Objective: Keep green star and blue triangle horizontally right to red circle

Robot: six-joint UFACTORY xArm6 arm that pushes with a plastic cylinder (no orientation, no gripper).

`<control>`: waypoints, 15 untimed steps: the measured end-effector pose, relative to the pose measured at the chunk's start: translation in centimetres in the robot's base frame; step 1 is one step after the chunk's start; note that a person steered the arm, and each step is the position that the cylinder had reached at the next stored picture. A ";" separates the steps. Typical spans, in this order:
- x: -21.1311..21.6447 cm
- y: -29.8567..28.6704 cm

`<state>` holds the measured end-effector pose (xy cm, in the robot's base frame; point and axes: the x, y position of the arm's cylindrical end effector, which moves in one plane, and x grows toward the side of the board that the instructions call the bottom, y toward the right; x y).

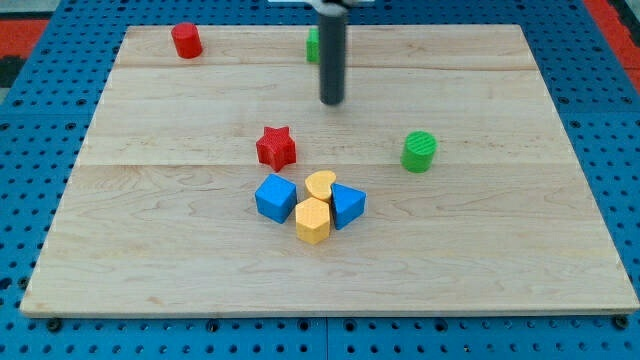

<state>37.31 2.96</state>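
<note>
In the camera view, my tip (331,101) is held free of contact well in front of a partly hidden green block (313,44), presumably the green star; no fingers exist. The red circle (186,41) sits top left, the blue triangle (347,205) in the central cluster. Each should be pushed from behind, slowly.

Red circle (186,41): squat red cylinder, upright, well to the view's left of the tip (331,101) and nearer the top.
Green star (314,44): mostly hidden behind the rod, well above the tip; shape unclear.
Blue triangle (347,205): wedge-shaped, below the tip, slightly right.
</note>
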 end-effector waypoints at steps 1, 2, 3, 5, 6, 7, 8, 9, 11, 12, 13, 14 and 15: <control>6.8 3.4; 14.6 6.7; 18.8 1.7; 10.3 1.3; 12.5 2.9; 13.2 7.0; 7.9 6.0; 5.1 4.6; 7.5 -0.8; -0.6 1.3; -1.7 5.0; 1.0 1.4; 5.9 -0.6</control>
<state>43.16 2.31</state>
